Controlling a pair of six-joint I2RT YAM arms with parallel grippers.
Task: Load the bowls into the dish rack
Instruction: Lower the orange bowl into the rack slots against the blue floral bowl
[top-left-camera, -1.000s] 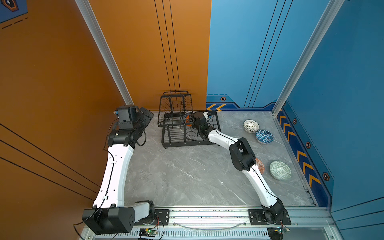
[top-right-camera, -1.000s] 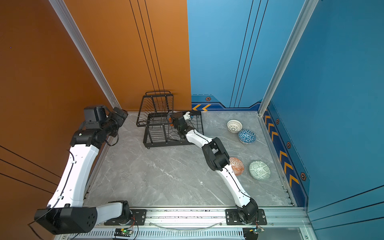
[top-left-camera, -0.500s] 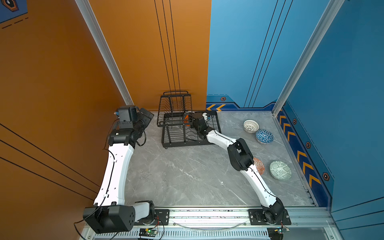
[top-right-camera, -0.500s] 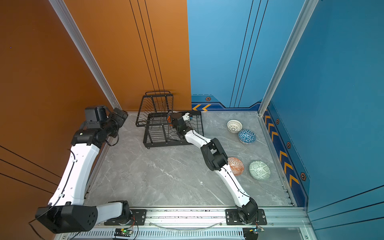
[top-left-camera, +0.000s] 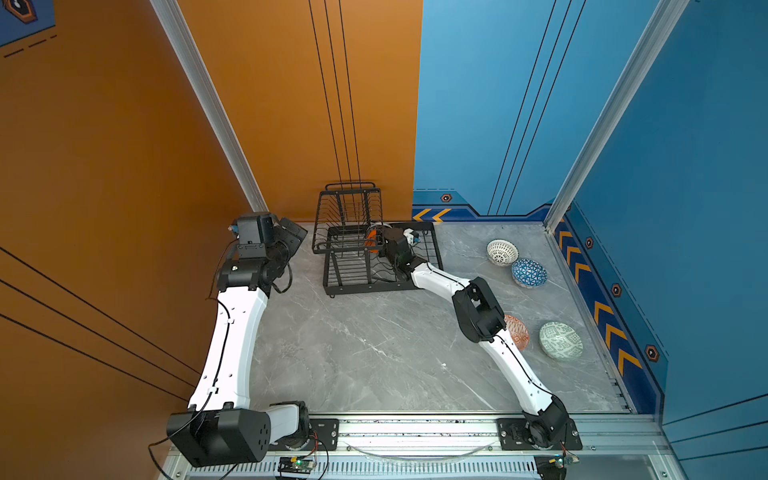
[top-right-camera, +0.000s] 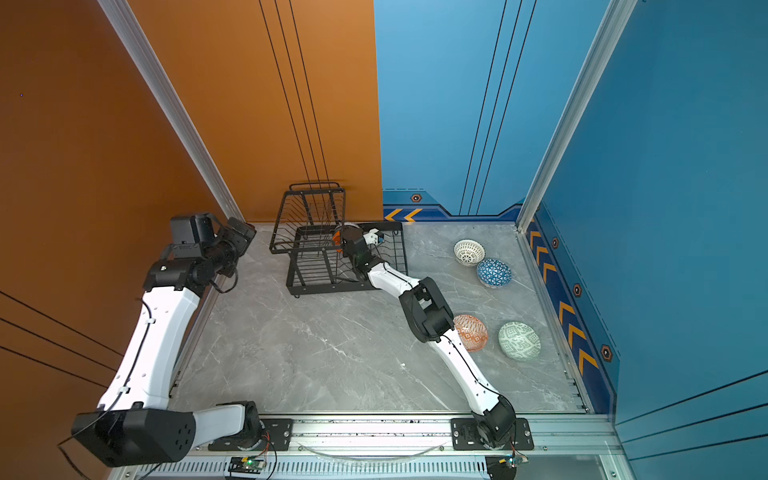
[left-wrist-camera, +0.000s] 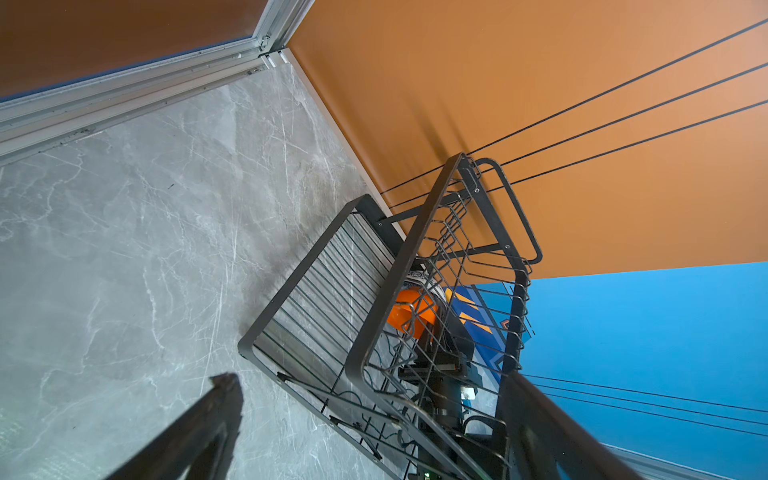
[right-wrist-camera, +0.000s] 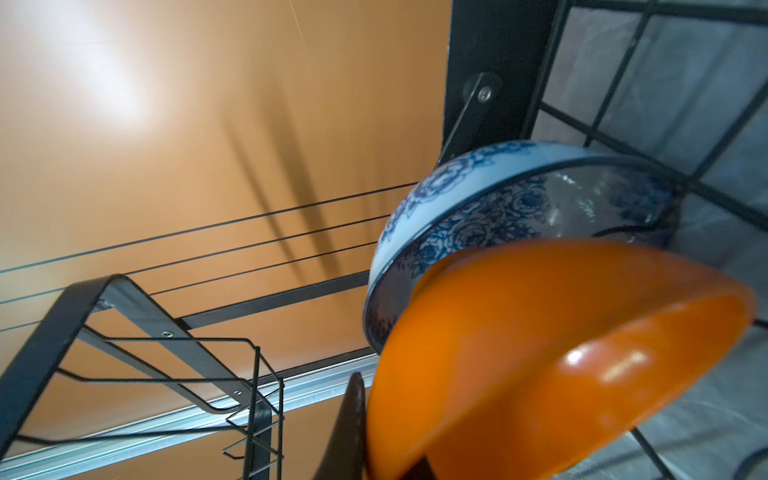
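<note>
The black wire dish rack (top-left-camera: 365, 289) (top-right-camera: 328, 289) stands at the back of the table. My right gripper (top-left-camera: 380, 242) (right-wrist-camera: 374, 440) reaches into its lower tray, shut on the rim of the plain orange bowl (right-wrist-camera: 540, 353) (top-left-camera: 372, 243), which is tilted on edge. Just behind it the blue-white floral bowl (right-wrist-camera: 478, 216) stands on edge in the tray. In the left wrist view the orange bowl (left-wrist-camera: 411, 311) and the floral bowl (left-wrist-camera: 415, 278) show through the rack's wires. My left gripper (top-left-camera: 293, 232) (left-wrist-camera: 370, 380) hangs open and empty left of the rack.
Several bowls sit on the grey table at the right: white lattice (top-left-camera: 502, 252), blue triangle (top-left-camera: 529, 273), pale green (top-left-camera: 560, 340), and orange-white geometric (top-left-camera: 516, 332), partly hidden behind my right arm's elbow (top-left-camera: 478, 309). Walls close the back and sides.
My right gripper has held the orange bowl in the rack's lower tray. The left arm has not moved.
</note>
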